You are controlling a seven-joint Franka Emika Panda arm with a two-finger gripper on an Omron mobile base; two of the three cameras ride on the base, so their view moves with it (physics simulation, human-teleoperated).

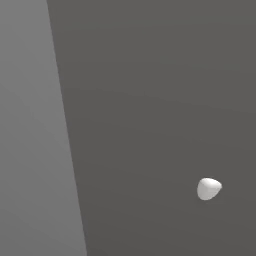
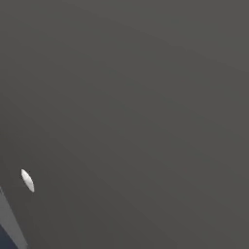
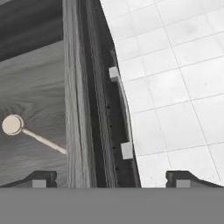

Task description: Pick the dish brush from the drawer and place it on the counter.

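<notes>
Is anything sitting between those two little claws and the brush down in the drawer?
Partly. In the hand view the open gripper straddles the drawer front and its handle. The dish brush lies inside the drawer, to one side, and the front's top edge hides the end of its handle. Nothing lies on the brush.

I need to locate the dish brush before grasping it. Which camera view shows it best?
The hand view: the dish brush lies in the open drawer, round head and pale handle visible. Both base views face plain grey surfaces.
</notes>
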